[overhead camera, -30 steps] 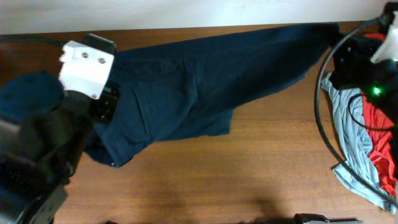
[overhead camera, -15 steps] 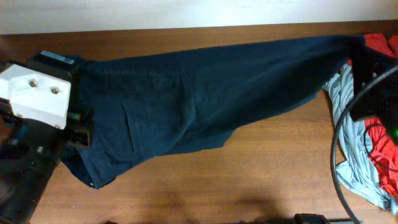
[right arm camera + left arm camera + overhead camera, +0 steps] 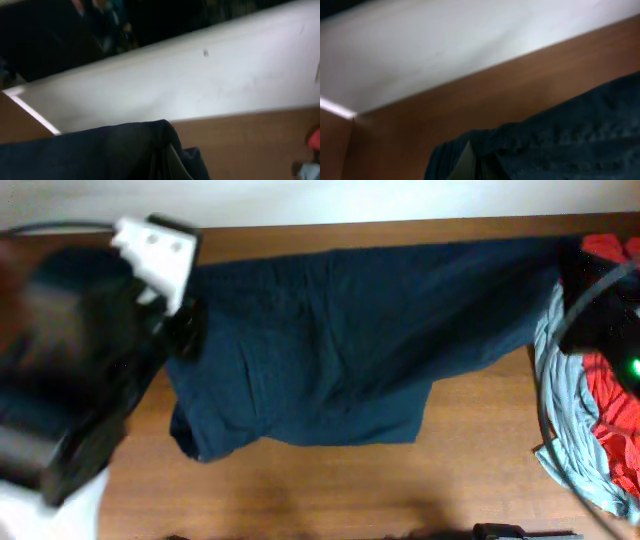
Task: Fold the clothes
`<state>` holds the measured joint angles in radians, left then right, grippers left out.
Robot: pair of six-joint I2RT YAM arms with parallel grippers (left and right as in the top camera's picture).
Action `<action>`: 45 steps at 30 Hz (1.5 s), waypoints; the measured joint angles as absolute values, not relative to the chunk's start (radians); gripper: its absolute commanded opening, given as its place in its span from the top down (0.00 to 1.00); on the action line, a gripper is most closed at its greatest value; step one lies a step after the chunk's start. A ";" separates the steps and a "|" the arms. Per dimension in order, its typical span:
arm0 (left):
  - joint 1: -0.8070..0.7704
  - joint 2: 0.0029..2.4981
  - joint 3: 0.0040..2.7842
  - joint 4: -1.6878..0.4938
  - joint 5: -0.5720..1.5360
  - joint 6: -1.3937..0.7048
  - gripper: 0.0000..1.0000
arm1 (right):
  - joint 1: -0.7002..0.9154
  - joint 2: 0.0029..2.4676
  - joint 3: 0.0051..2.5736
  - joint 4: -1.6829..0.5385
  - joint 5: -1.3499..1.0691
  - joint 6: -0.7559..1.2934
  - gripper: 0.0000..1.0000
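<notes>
Overhead view of a wooden table (image 3: 330,490). One navy garment (image 3: 340,340) is held stretched in the air above it, its long axis running from 9 o'clock to 3 o'clock, with the loose lower edge sagging toward 6 o'clock.

My left pincer (image 3: 470,162) is pinched together on the 9 o'clock end. My right pincer (image 3: 167,160) is pinched together on the 3 o'clock end. In each wrist view, dark cloth bunches around the fingers. Each arm sits at its own end, neither nearer the middle.

I judge the fold will turn on carrying one end along that axis onto the other.

At 3 to 4 o'clock lies a heap of one red tee (image 3: 615,395) and one grey-blue garment (image 3: 560,395), both unfolded.

Count: three garments, two pincers.
</notes>
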<state>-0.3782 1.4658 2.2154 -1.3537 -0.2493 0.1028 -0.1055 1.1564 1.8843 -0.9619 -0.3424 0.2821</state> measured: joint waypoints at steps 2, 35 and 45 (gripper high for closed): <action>-0.362 1.549 2.215 -1.347 -0.266 0.095 1.00 | -0.106 1.225 1.885 -0.965 -0.352 0.284 0.96; -0.170 1.870 2.232 -1.380 -0.394 0.096 0.24 | -0.119 1.779 1.876 -1.125 -0.520 0.048 0.30; -0.179 1.448 2.252 -1.557 -0.302 0.102 0.27 | -0.119 1.474 1.876 -1.288 -0.429 -0.035 0.18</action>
